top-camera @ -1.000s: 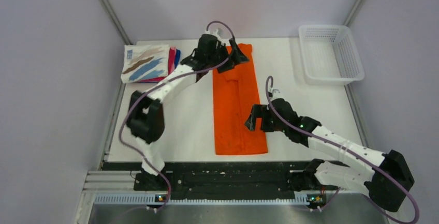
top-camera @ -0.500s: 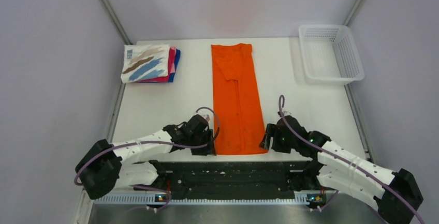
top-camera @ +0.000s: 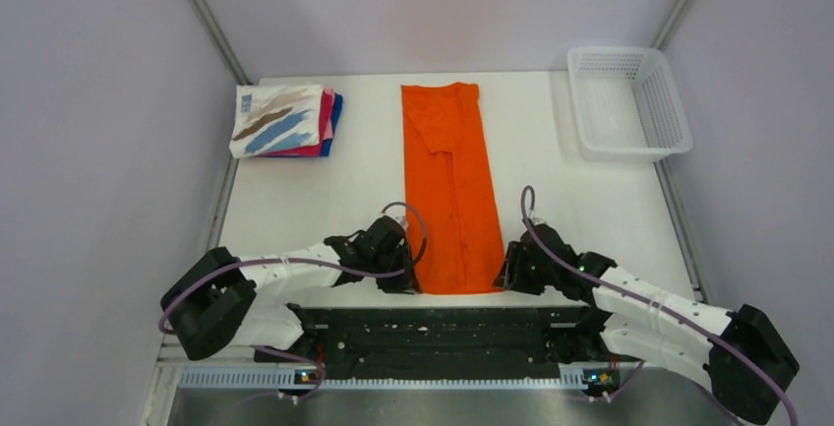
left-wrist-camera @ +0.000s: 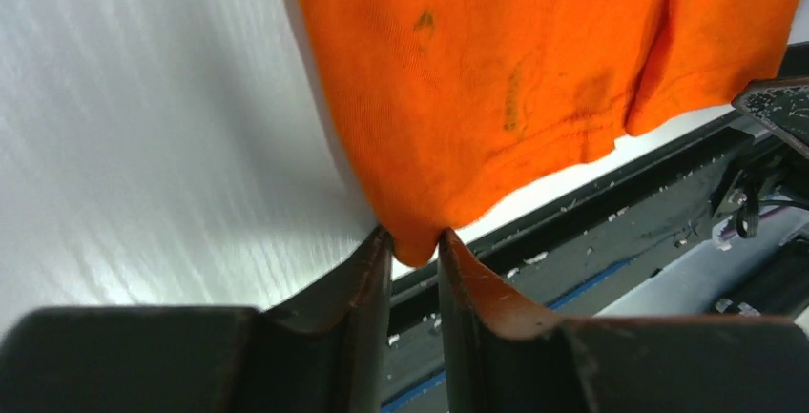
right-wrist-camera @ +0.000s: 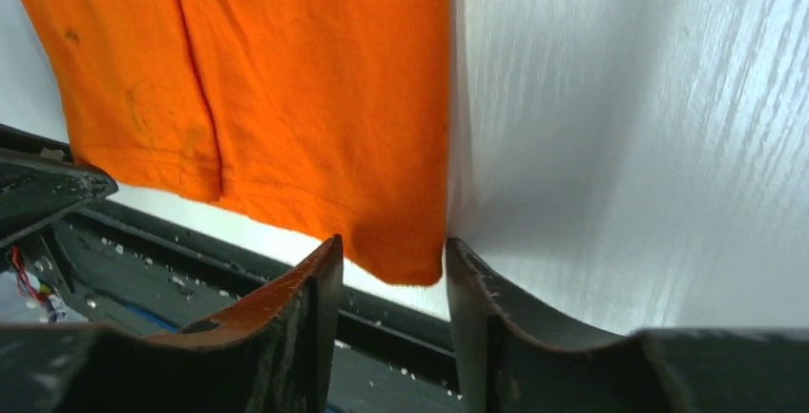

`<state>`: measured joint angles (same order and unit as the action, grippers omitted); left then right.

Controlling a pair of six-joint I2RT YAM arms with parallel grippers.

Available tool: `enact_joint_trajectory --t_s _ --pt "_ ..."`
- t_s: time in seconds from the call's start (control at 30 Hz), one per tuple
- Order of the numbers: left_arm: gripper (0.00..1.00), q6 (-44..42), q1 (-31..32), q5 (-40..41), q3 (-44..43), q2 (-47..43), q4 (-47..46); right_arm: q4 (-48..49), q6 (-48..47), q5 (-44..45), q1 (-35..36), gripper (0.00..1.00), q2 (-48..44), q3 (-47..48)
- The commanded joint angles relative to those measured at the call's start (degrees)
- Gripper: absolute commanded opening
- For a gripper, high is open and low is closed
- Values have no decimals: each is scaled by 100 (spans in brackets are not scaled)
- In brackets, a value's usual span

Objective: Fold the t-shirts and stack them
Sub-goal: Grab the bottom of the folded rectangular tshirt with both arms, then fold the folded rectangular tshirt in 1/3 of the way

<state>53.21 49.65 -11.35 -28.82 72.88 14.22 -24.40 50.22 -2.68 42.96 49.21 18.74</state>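
The plain bright orange cloth t-shirt [top-camera: 450, 190] lies mid-way on the white table [top-camera: 295, 200], long axis pointing away from the arms; the left gripper [left-wrist-camera: 413, 241] pinches its near left corner; the right gripper [right-wrist-camera: 393, 246], jaws apart, straddles the near right one.

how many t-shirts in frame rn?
4. One plain bright orange t-shirt lies flat mid-table. Three folded ones are stacked at the far left: white brush-stroke print tee on top, pink/red tee under it, blue tee lowest. More could be hidden in the stack.
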Motion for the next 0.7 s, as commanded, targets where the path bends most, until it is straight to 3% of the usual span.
enact_joint_trajectory --t_s 0.0,0.03,0.07,0.17,0.4,0.67 --pt "22 6 30 -39 -176 404 -401 624 -3 38 -33 36 388 20" --pt "8 5 28 -33 -218 478 -398 734 -12 19 -33 30 473 40" --pt "0 1 27 -27 -272 545 -386 810 -32 6 -35 20 534 70" --pt "0 -78 21 -3 -421 551 -361 934 -148 4 -42 1 616 274" --pt "0 -566 -131 345 -1472 584 282 932 -390 0 -232 0 984 1033" --pt "0 -1006 -1130 -12 -2624 1279 620 1309 -617 -83 -977 0 2012 2154"
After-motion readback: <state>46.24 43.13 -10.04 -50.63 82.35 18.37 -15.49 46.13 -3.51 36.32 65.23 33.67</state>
